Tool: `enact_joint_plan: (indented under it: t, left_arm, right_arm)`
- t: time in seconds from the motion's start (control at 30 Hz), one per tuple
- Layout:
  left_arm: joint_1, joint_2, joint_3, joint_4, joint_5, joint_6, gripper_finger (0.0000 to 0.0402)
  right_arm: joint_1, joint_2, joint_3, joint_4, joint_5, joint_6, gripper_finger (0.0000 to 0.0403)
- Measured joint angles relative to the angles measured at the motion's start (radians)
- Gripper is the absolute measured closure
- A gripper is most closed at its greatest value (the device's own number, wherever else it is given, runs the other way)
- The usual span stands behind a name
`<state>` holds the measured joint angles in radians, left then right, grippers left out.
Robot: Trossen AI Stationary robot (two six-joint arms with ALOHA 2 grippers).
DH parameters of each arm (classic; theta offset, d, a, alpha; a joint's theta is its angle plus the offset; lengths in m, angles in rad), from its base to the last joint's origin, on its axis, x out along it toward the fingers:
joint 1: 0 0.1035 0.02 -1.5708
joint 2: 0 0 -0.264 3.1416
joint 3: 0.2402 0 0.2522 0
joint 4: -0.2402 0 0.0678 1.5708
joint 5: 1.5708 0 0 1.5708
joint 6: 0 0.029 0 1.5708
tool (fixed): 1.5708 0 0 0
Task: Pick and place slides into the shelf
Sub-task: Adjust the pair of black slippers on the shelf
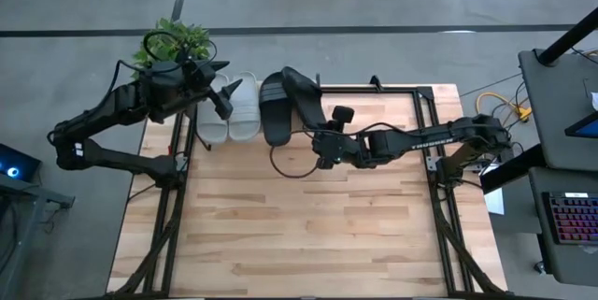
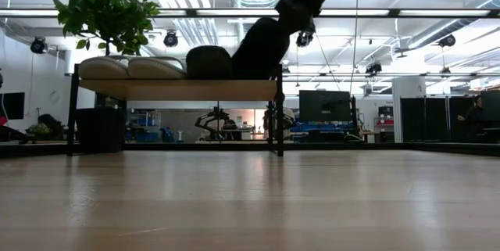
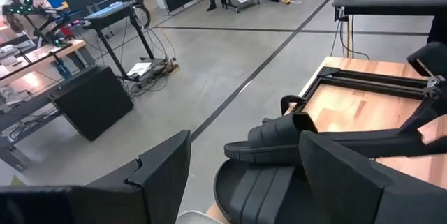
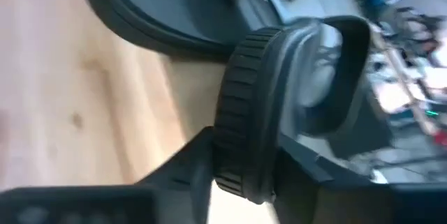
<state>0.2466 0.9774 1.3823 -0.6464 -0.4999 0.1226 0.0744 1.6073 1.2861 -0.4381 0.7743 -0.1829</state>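
3 slides rest on the shelf (image 1: pixel 245 139) at upper centre of the high view: 2 grey slides (image 1: pixel 232 106) and 1 black slide (image 1: pixel 273 109). The right gripper (image 1: pixel 322 127) is clamped on the second black slide (image 1: pixel 305 100), tilted over the shelf's right end, judged the last placement. The left gripper (image 1: pixel 220 85) hovers spread wide beside the grey pair.

Ceiling strip lights (image 2: pixel 234 12) are washing the room evenly, glaring white in the low view and backlighting the shelf (image 2: pixel 178 88) into silhouette. The tabletop (image 2: pixel 250 204) is showing soft sheen near its back edge. The right wrist view is smearing with blur.
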Motion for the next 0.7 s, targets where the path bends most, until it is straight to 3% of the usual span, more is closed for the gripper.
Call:
enact_joint_plan:
  t: [0.13, 0.3, 0.47, 0.6, 0.7]
  left_arm:
    - [0.0, -0.004, 0.0, -0.001, -0.001, -0.001, 0.015]
    - [0.0, -0.006, 0.0, 0.0, -0.002, -0.001, 0.015]
    - [0.0, -0.01, 0.0, 0.0, -0.002, -0.001, 0.015]
    - [0.0, -0.011, 0.0, 0.001, -0.002, -0.001, 0.015]
    - [0.0, -0.012, 0.0, 0.001, -0.001, -0.002, 0.015]
  right_arm:
    - [0.012, 0.0, 0.009, -0.001, 0.066, -0.043, 0.0353]
    - [0.021, 0.0, 0.057, 0.002, 0.111, -0.099, 0.0353]
    - [0.046, 0.006, 0.117, -0.003, 0.302, -0.291, 0.0353]
    - [0.052, 0.027, 0.176, -0.107, 0.313, -0.38, 0.0353]
    - [0.057, 0.071, 0.224, -0.268, 0.299, -0.354, 0.0353]
